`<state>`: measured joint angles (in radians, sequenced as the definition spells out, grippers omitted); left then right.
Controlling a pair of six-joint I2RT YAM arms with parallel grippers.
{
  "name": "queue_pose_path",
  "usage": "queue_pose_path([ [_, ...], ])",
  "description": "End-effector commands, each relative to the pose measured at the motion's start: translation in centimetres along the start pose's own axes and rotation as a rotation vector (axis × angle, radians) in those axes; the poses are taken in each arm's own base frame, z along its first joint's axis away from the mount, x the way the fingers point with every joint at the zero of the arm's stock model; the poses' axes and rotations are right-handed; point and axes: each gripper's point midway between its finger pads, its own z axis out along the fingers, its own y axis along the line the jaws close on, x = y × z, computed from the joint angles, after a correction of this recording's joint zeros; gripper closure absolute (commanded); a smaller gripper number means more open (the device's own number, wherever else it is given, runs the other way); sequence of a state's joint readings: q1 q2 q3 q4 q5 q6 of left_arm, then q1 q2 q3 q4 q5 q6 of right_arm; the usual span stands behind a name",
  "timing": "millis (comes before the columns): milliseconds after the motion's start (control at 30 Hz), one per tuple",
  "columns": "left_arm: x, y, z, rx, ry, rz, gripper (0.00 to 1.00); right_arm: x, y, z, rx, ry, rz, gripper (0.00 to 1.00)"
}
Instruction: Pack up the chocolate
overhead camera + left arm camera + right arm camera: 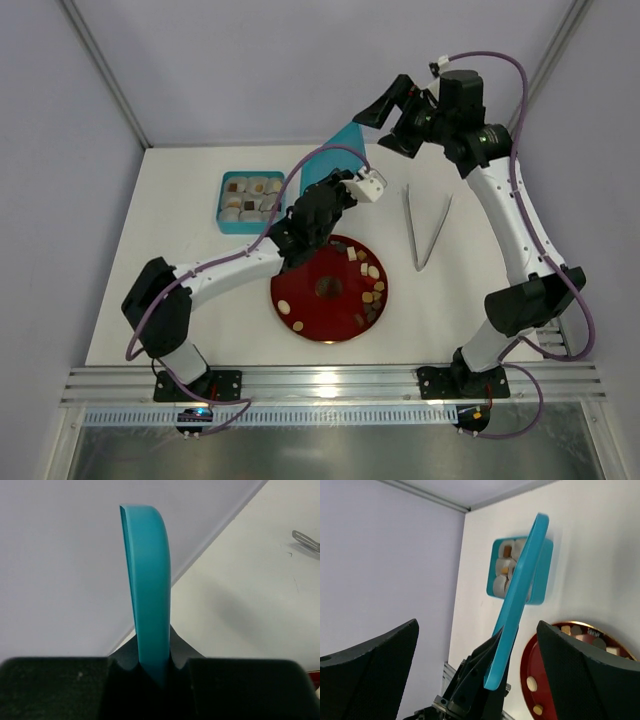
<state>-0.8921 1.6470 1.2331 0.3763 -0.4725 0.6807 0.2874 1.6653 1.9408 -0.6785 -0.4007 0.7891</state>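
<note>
Basically, the teal lid (147,580) is pinched on edge by the left tool (154,665) just behind the red plate (310,290), long axis standing up out of the jaws. Some chocolate (250,195) is packed in the teal box (222,200) behind-left of that plate, more is left on it; the right tool (385,125) is held wide and empty, far behind.

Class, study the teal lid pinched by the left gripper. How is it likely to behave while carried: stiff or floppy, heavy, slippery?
Probably stiff: the teal lid stands straight above the left gripper without sagging. Likely light, since a pinch at one edge holds it up. Its smooth surface might let it slip or pivot.
</note>
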Motion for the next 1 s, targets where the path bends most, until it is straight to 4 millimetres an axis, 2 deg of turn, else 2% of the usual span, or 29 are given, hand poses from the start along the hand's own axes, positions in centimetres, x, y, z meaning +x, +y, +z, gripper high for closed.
queue_pose_path([
  [0, -2.5, 3.0, -0.6, -0.029, -0.043, -0.152, 1.0, -3.4, 2.8, -2.4, -0.094, -0.128, -0.03, 0.0],
  [200, -1.4, 3.5, -0.4, 0.006, -0.004, -0.24, 1.0, -5.8, 2.6, -3.3, -0.119, -0.196, -0.014, 0.0],
  [367, 0.3, 6.1, 0.1, 0.025, 0.034, -0.437, 1.0, -7.7, 1.7, -4.4, -0.115, -0.252, 0.0, 0.0],
  [433, 0.3, 6.4, 0.2, 0.062, 0.029, -0.527, 1.0, -8.1, 1.4, -4.7, -0.117, -0.268, -0.002, 0.0],
  [467, 1.2, 7.4, 0.3, 0.056, 0.05, -0.554, 1.0, -8.0, 0.7, -4.4, -0.105, -0.264, 0.009, 0.0],
  [533, 1.4, 7.8, 0.5, 0.097, 0.052, -0.622, 1.0, -8.0, 0.2, -4.1, -0.106, -0.263, 0.008, 0.0],
  [567, 2.1, 9.3, 0.8, 0.075, 0.052, -0.697, 1.0, -7.6, -0.5, -3.5, -0.097, -0.247, 0.012, 0.0],
  [633, 3.0, 9.6, 0.5, 0.114, 0.068, -0.779, 1.0, -7.3, -1.1, -2.7, -0.103, -0.235, 0.009, 0.0],
  [700, 4.8, 11.4, 0.6, 0.097, 0.084, -0.909, 1.0, -6.8, -2.1, -1.7, -0.097, -0.21, 0.005, 0.0],
  [767, 5.1, 11.2, 0.5, 0.175, 0.084, -1.043, 1.0, -6.5, -3.2, -0.6, -0.085, -0.185, 0.006, 0.0],
  [800, 6.7, 12.5, 0.5, 0.162, 0.096, -1.092, 1.0, -6.2, -3.3, -0.2, -0.091, -0.171, -0.004, 0.0],
  [867, 7.4, 12.5, 0.7, 0.232, 0.095, -1.171, 1.0, -5.6, -4.3, 1.1, -0.088, -0.135, 0.002, 0.0],
  [933, 8.8, 14.4, 0.7, 0.236, 0.101, -1.279, 1.0, -4.9, -4.8, 2.0, -0.095, -0.097, -0.011, 0.0],
  [967, 9.0, 13.6, 0.8, 0.309, 0.118, -1.348, 1.0, -4.5, -5.4, 2.8, -0.087, -0.079, -0.012, 0.0],
])
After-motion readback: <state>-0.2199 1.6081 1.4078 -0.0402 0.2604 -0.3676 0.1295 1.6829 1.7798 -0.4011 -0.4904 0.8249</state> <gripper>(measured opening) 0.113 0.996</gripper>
